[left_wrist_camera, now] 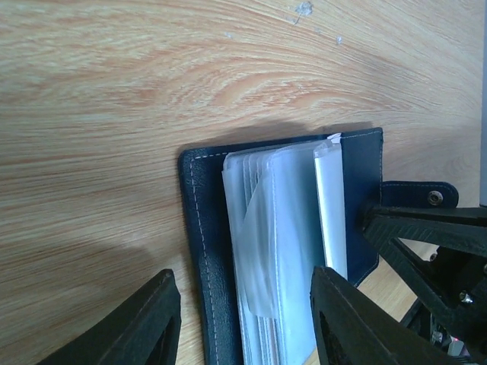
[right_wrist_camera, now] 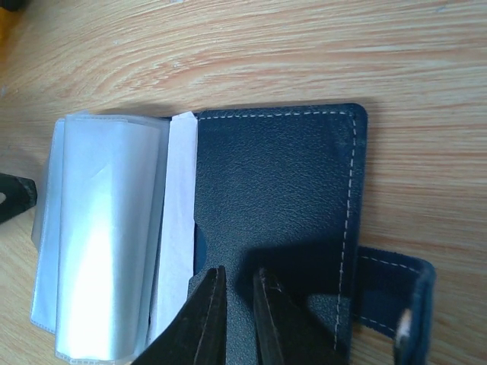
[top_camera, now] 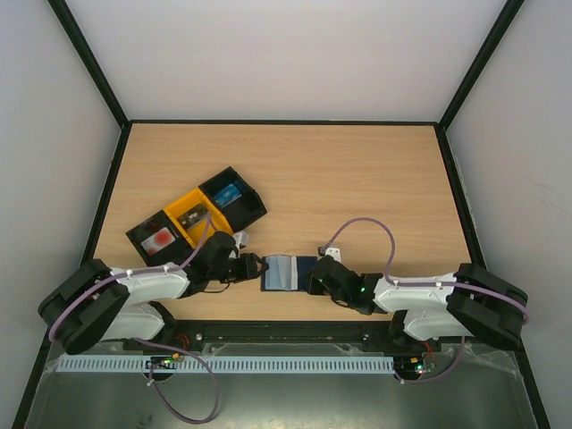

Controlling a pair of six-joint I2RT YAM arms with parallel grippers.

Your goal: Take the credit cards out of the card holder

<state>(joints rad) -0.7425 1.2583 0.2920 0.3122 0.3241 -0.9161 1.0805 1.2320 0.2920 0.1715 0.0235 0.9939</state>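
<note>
Lying open: the card holder (top_camera: 288,273) — flat on the bench (top_camera: 357,179) near its front edge, between the two arms, with clear sleeves fanned at its middle.
Left end effector (left_wrist_camera: 242,293): part open, fingers about halfway apart at the holder's left edge.
Right end effector (right_wrist_camera: 238,275): clenched almost shut, tips over the dark right panel — whether they pinch anything cannot be told.
Trays (top_camera: 255,210): a white card with a red mark (top_camera: 161,239), a dark card (top_camera: 190,217) and a blue card (top_camera: 230,192), one in each.
</note>
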